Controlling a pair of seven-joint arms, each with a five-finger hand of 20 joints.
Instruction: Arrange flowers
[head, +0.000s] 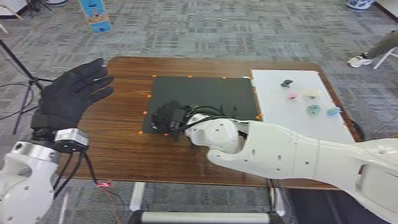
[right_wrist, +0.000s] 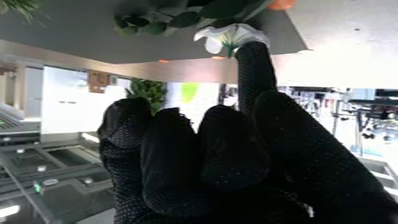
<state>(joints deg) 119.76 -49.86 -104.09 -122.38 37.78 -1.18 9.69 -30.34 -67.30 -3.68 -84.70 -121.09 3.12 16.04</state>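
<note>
Looking down from the head view, we find our right hand (head: 167, 117) low over the black mat (head: 209, 90), near the middle of the frame. In the right wrist view, a white flower (right_wrist: 229, 34) lies right by the far end of that hand (right_wrist: 218, 160), with green leaves (right_wrist: 185, 20) near the petals. We cannot tell whether the hand is open or clamped on anything. Our left hand (head: 71, 95) is at the upper left, fingers straight and slightly apart, well away from the small coloured pieces (head: 314, 109) on the white board (head: 293, 120) at the right.
</note>
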